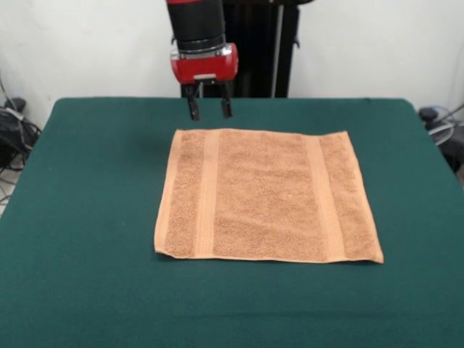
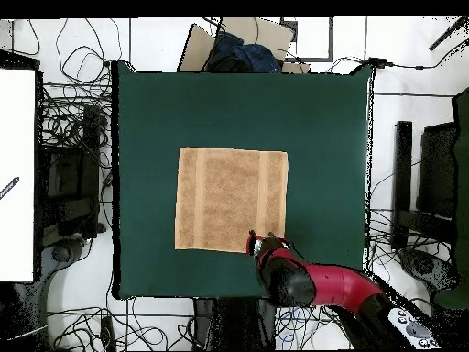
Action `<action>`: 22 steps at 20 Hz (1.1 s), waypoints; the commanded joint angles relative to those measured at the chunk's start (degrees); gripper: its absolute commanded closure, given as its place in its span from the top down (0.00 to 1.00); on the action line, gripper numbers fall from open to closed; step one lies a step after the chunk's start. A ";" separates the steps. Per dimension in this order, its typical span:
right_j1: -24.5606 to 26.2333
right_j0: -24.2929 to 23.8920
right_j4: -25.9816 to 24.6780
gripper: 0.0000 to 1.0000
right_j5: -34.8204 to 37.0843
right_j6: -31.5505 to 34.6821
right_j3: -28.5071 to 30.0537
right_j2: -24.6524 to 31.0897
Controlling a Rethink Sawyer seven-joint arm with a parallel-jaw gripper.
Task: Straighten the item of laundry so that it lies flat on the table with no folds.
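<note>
Nearest the front camera, the dark green cloth-covered worktop (image 1: 87,290) lies bare up to the orange-tan terry towel (image 1: 264,196), a roughly square piece spread at the worktop's middle. It looks flat, all four corners out and no fold showing, so the task appears essentially done; only the near left corner seems faintly lifted. Two woven bands run from the near edge to the far edge, one beside each side edge. No label or writing can be made out in either view.

Above the towel, toward the worktop's edge at the pedestal, the red and black arm's end effector (image 1: 209,109) hangs just inside the far left corner, its two dark fingers spread apart and holding nothing. From it most of the towel lies toward the camera and to the picture's right. Any last smoothing would start at that nearest corner.
</note>
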 commanded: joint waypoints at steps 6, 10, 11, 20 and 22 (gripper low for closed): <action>0.69 1.84 -2.49 1.00 1.74 2.47 -3.46 2.65; -1.06 5.18 -3.02 1.00 -3.66 5.32 -2.58 -1.64; -1.96 6.06 -2.46 1.00 -4.12 6.25 -1.82 -2.77; -10.11 6.89 1.18 1.00 0.14 8.40 6.57 -2.64; -11.23 6.06 1.70 1.00 0.95 8.23 7.59 -1.84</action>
